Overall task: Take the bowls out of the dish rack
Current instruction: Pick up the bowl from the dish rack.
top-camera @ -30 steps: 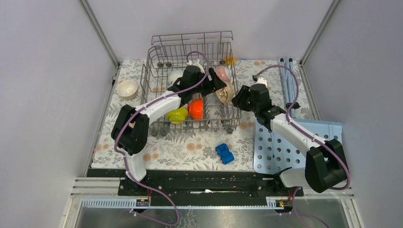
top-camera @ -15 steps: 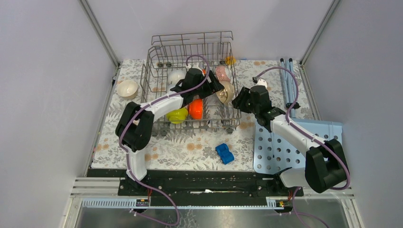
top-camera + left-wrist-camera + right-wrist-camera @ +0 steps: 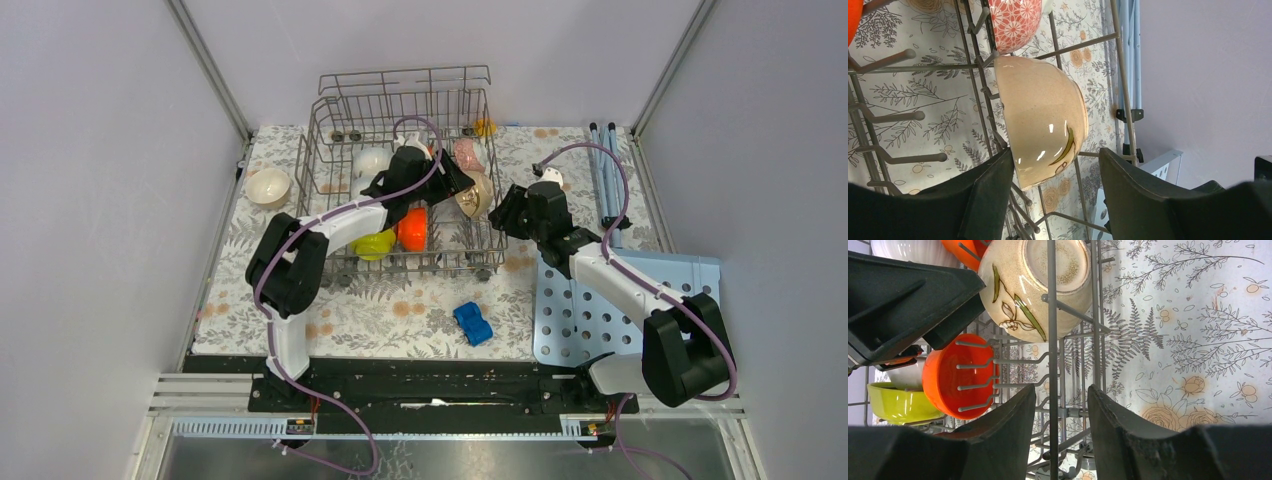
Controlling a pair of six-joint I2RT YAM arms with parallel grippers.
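Dish rack (image 3: 330,150) sits at the back of the flowered worktop (image 3: 400,315), left gripper (image 3: 1055,160) inside, jaws open either side of a beige bowl (image 3: 1040,115) on edge among tines, right gripper (image 3: 1062,392) open, straddling a side wire.

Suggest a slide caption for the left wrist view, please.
Left gripper open around a beige bowl standing on edge in the dish rack.

beige bowl (image 3: 1043,125): green-brown sprig motif | patterned bowl (image 3: 1015,20): red-white lattice | orange bowl (image 3: 943,382) | yellow-green bowl (image 3: 895,402) | dish rack (image 3: 1052,340): grey | tabletop (image 3: 1198,315): floral print
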